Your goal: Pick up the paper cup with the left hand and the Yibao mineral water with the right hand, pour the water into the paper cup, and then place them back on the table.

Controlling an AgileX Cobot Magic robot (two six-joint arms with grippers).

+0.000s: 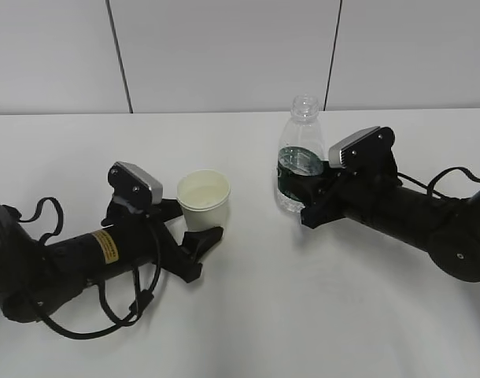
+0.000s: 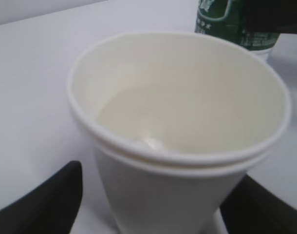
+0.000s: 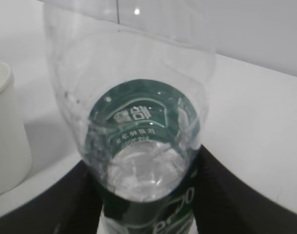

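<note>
The paper cup (image 1: 203, 198) stands upright on the white table (image 1: 248, 315), and a pale liquid surface shows inside it (image 2: 153, 117). My left gripper (image 1: 198, 223) straddles the cup low down with its jaws apart. In the left wrist view (image 2: 148, 204) the left finger (image 2: 41, 200) stands clear of the cup wall and the right finger (image 2: 258, 207) is close beside it. The Yibao mineral water bottle (image 1: 300, 157) is upright and capless, with a little water at its bottom. My right gripper (image 1: 304, 194) is shut on its green label band (image 3: 148, 195), with fingers against both sides.
A grey panelled wall (image 1: 224, 47) runs behind the table's far edge. The cup and the bottle stand about a hand's width apart. The cup's side shows at the left edge of the right wrist view (image 3: 5, 131). Black cables trail beside both arms.
</note>
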